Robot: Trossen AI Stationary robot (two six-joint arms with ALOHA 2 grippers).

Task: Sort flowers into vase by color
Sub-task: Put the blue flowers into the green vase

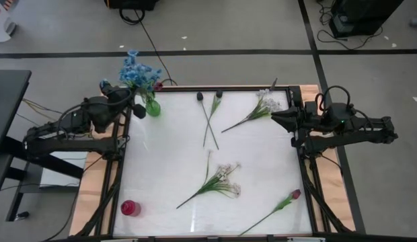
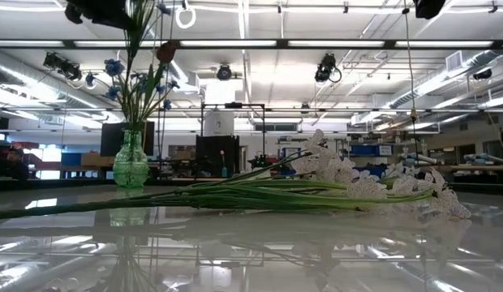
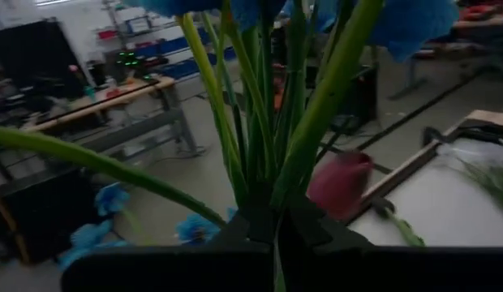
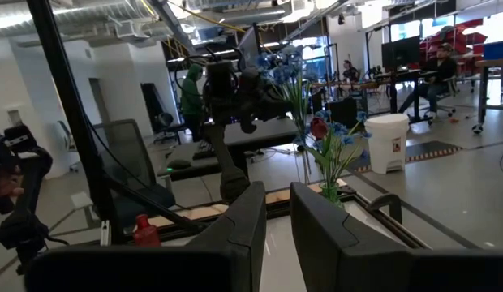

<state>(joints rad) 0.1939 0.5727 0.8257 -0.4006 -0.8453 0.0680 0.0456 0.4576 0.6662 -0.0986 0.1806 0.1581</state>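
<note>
Clamping blue flowers (image 3: 316, 105) above the green vase (image 1: 152, 107), the left tool (image 3: 276, 235) hides overhead; right tool (image 4: 277, 212) apart.

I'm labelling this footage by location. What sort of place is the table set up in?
Most likely a robotics lab or workshop in an open industrial hall. The low view shows a high ceiling with strip lights and exposed pipes; the right wrist view shows long workbenches and a black office chair.
</note>
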